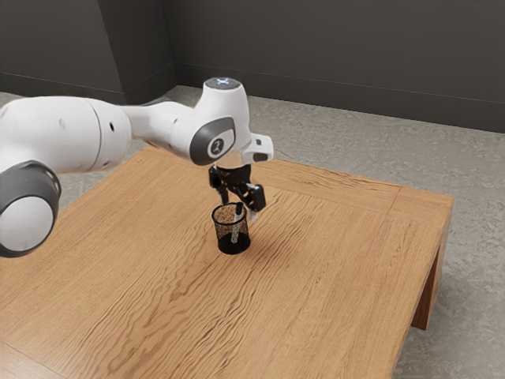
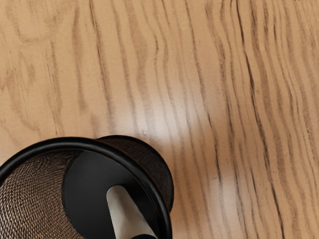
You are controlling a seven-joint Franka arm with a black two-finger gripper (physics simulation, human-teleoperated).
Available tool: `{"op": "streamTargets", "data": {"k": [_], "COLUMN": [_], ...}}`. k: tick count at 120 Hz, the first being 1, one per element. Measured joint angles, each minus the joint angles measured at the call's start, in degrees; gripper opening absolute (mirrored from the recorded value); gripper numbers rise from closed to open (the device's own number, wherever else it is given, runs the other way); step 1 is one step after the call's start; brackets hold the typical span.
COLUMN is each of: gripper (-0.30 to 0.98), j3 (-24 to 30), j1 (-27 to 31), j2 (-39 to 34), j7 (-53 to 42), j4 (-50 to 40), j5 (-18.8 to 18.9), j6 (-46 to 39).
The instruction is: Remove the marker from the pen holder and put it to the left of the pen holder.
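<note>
Marker (image 1: 239, 209), qty. 1: in pen holder (image 1: 232, 247); long axis near-vert., slight lean, dark end up, pale end down. Hand (image 1: 240, 207): released, fingers apart. Ext. view: dark end nr. rim. Wrist view: holder's solid blk. floor, marker's pale end.

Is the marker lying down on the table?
No, the marker's pale end is down inside the black mesh pen holder.

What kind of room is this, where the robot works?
Probably a plain indoor room, perhaps a lounge or office: a low-looking wooden table, grey carpet-like floor and dark panelled walls.
</note>
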State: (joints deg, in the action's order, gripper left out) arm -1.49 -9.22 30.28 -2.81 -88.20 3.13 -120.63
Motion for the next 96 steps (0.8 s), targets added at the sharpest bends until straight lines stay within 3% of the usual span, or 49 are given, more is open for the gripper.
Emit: {"op": "streamTargets", "data": {"k": [17,69,96], "gripper": [0.68,0.13,-0.02], "j3": [0.00,-0.44,-1.03], "j1": [0.01,0.25,0.62], "j2": [-0.16,-0.93,-2.07], "j7": [-0.10,-0.85,-0.87], "j4": [-0.14,-1.03,-2.02], "j5": [-0.91,-1.51,-1.08], "j6": [-0.68,-0.91,-0.73]}}
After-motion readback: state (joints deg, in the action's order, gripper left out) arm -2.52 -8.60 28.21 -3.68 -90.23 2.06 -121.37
